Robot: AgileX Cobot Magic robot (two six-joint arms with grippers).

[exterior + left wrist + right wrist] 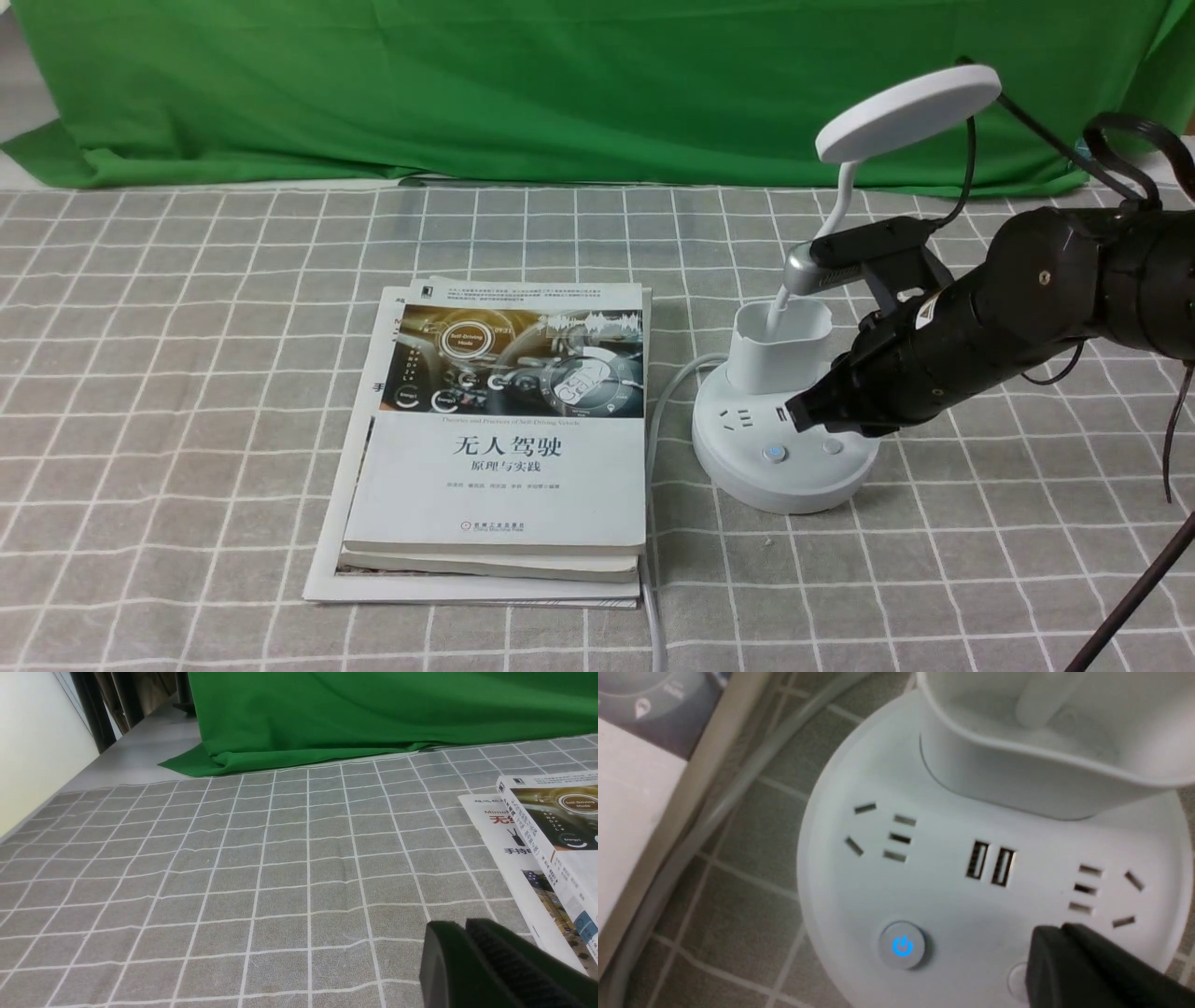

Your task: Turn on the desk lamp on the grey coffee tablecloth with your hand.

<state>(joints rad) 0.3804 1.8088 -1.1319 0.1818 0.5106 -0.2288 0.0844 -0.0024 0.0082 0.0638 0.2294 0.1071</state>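
Observation:
The white desk lamp (782,439) stands on the grey coffee tablecloth (187,373) at centre right. Its disc head (907,112) is dark. Its base shows sockets, a button with a blue lit power symbol (774,455) and a plain button (832,447). My right gripper (801,413) is shut and empty, its tip just above the base close to the plain button. In the right wrist view the gripper (1052,935) partly covers the plain button (1017,977) beside the blue button (902,946). My left gripper (460,928) is shut and empty above the cloth.
A stack of books (499,429) lies left of the lamp, also at the edge of the left wrist view (551,830). The lamp's white cable (656,439) runs between books and base to the front edge. A green cloth (560,84) hangs at the back.

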